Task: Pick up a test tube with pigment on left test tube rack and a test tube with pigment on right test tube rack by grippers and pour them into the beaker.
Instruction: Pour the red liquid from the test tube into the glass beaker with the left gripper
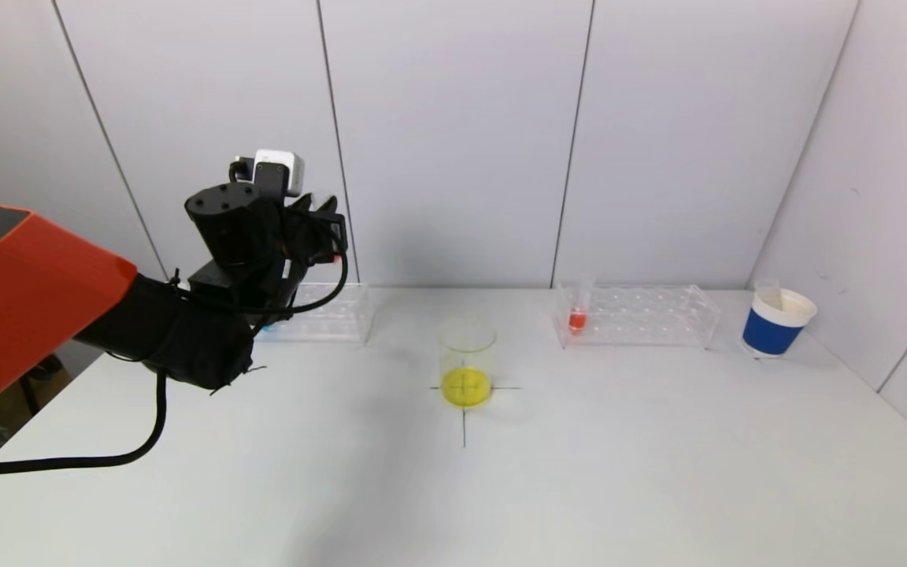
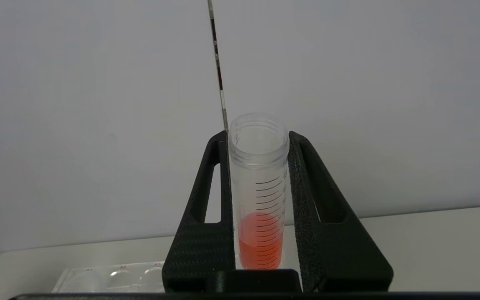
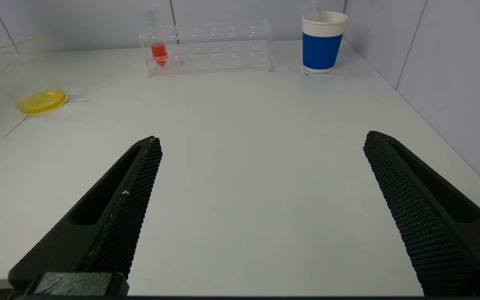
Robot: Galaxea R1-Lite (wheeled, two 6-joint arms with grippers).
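Observation:
My left gripper [image 1: 326, 228] is raised above the left clear rack [image 1: 327, 315] and is shut on a clear graduated test tube [image 2: 258, 196] with orange-red pigment at its bottom, held upright between the fingers [image 2: 206, 233]. The glass beaker [image 1: 466, 362] with yellow liquid stands on a black cross at the table's middle; it also shows in the right wrist view [image 3: 23, 79]. The right clear rack [image 1: 642, 316] holds one tube with orange-red pigment [image 1: 577, 315] at its left end, also in the right wrist view [image 3: 158, 52]. My right gripper [image 3: 261, 141] is open and empty, raised over the near table, out of the head view.
A blue-and-white paper cup [image 1: 776, 323] stands at the far right beside the right rack, near the side wall. White walls close the table at the back and right. The left rack's wells [image 2: 115, 279] show below the held tube.

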